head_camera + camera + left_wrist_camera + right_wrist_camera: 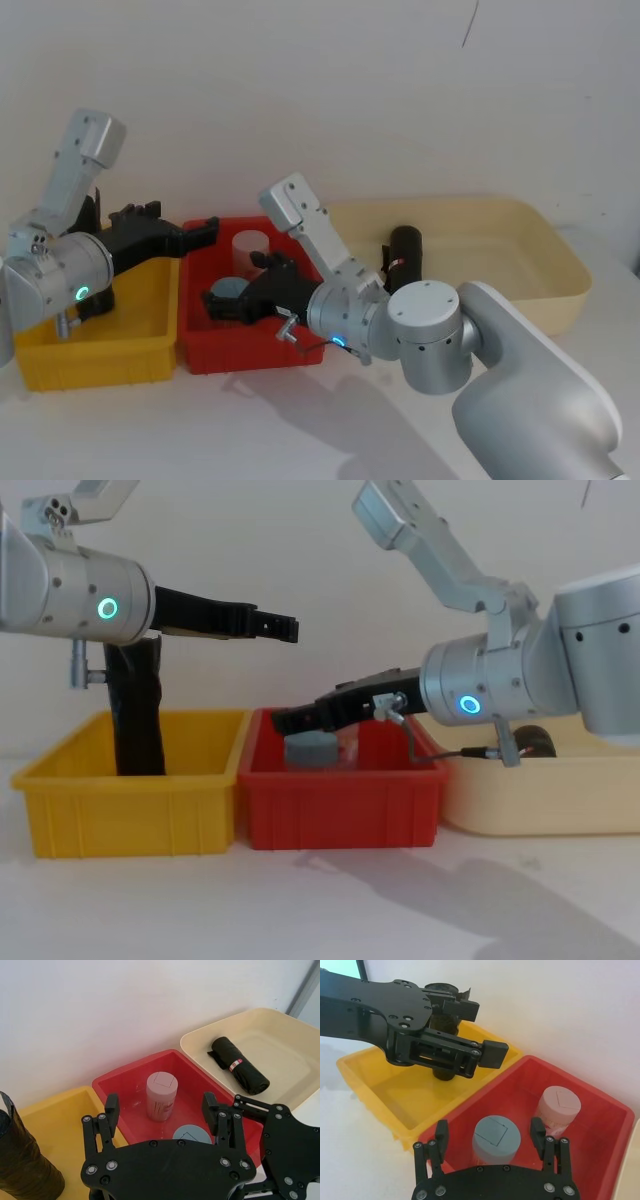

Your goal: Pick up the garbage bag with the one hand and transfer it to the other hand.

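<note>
Well, the garbage bag (404, 252) lies in the cream tray (480, 258), three o'clock from the left gripper (203, 232); that and the right gripper (489, 1129), over the red bin (250, 355), gape empty. Best clamp mid-roll.

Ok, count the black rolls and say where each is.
2. The garbage bag with the label band lies in the cream tray; a plain black roll stands upright in the yellow bin. Others may be hidden.
</note>
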